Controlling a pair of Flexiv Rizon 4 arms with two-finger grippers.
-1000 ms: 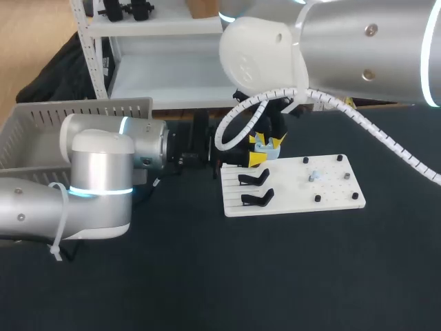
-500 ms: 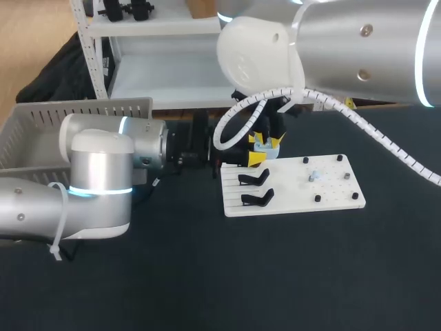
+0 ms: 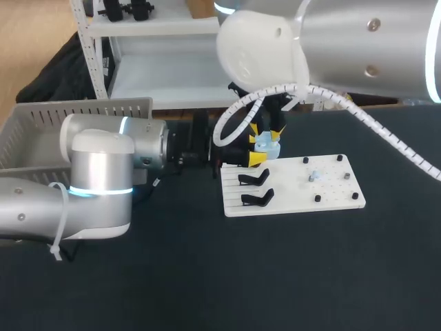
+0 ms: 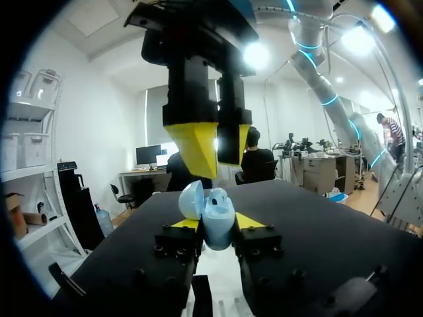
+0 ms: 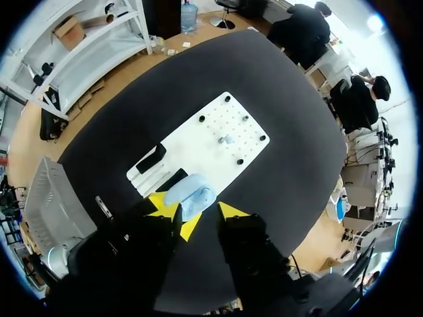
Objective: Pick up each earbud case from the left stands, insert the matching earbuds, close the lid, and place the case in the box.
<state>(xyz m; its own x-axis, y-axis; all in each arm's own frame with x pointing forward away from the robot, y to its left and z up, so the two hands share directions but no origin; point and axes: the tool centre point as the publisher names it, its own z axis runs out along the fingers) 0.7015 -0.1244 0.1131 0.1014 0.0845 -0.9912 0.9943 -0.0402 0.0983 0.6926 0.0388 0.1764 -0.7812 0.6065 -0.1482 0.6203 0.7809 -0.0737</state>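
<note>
Box [image 3: 41, 114]: a grey slatted basket is sitting at the table's far left, beside the left arm [image 3: 103, 172].
Left gripper [image 4: 211, 223]: it is reaching in level from the left, and its yellow fingers are clamping the case from two sides.
Case [image 4: 217, 224]: a small, smooth, light-blue shell with rounded ends is being held above the far-left corner of the board, just over the stands.
Case, look: the lid [image 4: 191, 199] is standing open, hinged off to one side of the body as a second rounded dome.
Case, axis: the body's long axis is running roughly upright between the left fingers, with its open mouth facing up toward the right gripper. From above, body and lid together are forming an oblong lying across the right gripper's gap.
Right gripper [image 4: 215, 145]: it is hanging straight above the case, tips pointing down. Its fingers are parted and holding nothing, with a gap showing between tips and case.
Stands [image 3: 253, 179]: two black cradles are sitting on the board's left end, both unoccupied.
Board [image 3: 331, 196]: a white perforated plate is lying right of centre, carrying black pegs.
Pale piece [image 3: 313, 176]: it is resting among the pegs, too small to identify.
</note>
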